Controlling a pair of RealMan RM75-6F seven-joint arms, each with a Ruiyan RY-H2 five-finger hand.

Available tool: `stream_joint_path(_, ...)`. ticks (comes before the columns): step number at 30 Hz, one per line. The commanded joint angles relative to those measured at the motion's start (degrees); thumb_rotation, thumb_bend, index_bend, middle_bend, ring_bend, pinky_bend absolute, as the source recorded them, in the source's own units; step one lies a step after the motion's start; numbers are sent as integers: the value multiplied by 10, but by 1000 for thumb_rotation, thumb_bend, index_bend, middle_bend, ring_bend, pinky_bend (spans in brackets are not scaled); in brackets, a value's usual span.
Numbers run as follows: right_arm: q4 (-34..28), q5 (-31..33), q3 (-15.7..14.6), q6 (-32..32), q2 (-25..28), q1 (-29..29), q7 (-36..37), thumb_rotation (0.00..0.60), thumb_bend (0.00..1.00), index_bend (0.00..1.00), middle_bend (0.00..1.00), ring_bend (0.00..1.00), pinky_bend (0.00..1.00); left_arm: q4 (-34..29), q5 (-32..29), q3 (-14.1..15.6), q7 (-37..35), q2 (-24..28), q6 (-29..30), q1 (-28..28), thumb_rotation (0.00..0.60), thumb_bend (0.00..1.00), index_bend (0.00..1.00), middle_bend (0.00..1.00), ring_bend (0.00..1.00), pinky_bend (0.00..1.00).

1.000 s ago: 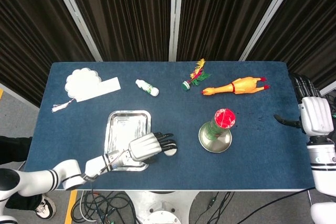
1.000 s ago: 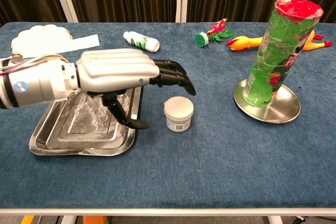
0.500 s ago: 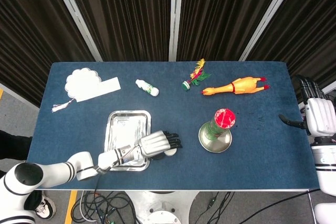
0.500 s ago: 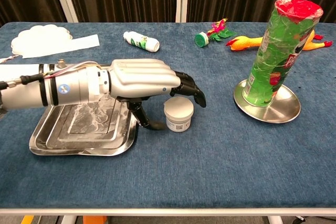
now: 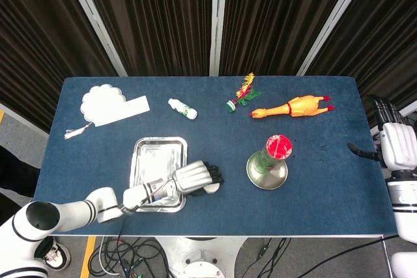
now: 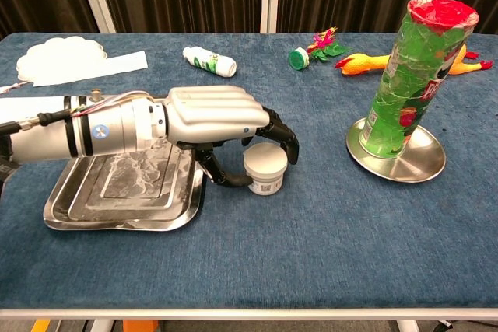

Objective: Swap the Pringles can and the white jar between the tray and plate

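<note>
The white jar (image 6: 264,169) stands on the blue table just right of the empty metal tray (image 6: 78,211). My left hand (image 6: 210,114) reaches over the tray's right rim and grips the jar: the dark fingers curl around its far side and the thumb presses its near left side. In the head view the hand (image 5: 192,177) covers most of the jar (image 5: 212,189) beside the tray (image 5: 156,154). The green Pringles can (image 6: 412,75) with a red lid stands upright on the round metal plate (image 6: 424,162). My right hand (image 5: 396,144) hangs beyond the table's right edge, fingers apart and holding nothing.
A yellow rubber chicken (image 5: 293,106), a feathered green-capped toy (image 5: 240,94) and a small white bottle (image 5: 182,109) lie along the far side. A white scalloped dish with a paper strip (image 5: 104,101) sits at the far left corner.
My left hand has lowered and moved right, from hovering over the jar to curling its fingers and thumb around it. My right hand drew back a little from the table's right edge.
</note>
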Motion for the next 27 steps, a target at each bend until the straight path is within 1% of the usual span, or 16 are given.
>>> stream_joint_path(1, 0, -1, 1, -1, -1, 1, -1, 600, 70, 0, 50, 0, 142, -1, -2, 2, 1, 0, 4, 0, 600, 356, 327, 325, 273, 484)
stream_joint_path(5, 0, 3, 3, -2, -2, 1, -7, 600, 71, 0, 51, 0, 142, 0, -3, 5, 4, 0, 14, 1, 600, 359, 379, 363, 308, 516)
stream_joint_path(10, -2, 7, 7, 1, -2, -2, -10, 600, 71, 0, 52, 0, 142, -6, -2, 8, 11, 4, 34, 6, 600, 359, 397, 377, 322, 531)
stream_joint_path(13, -3, 7, 9, 2, 2, -4, -9, 600, 71, 0, 52, 0, 142, -26, -2, 12, 24, 23, 53, 17, 600, 360, 397, 378, 322, 531)
stream_joint_path(16, -6, 5, 9, 3, 5, -5, -9, 600, 71, 0, 53, 0, 142, -59, -6, 22, 43, 57, 72, 37, 600, 359, 398, 378, 322, 531)
stream_joint_path(20, -10, 1, 8, 4, 5, -6, -12, 600, 71, 0, 55, 0, 142, -88, -18, 44, 68, 104, 88, 72, 600, 359, 397, 378, 323, 531)
stream_joint_path(23, -13, -2, 8, 4, 1, -5, -17, 600, 71, 0, 55, 0, 142, -86, -41, 51, 69, 121, 84, 95, 600, 360, 397, 378, 323, 530)
stream_joint_path(27, -18, -4, 8, 2, -3, -1, -26, 600, 73, 0, 55, 0, 142, -61, -66, 45, 59, 120, 84, 114, 600, 358, 390, 378, 322, 530)
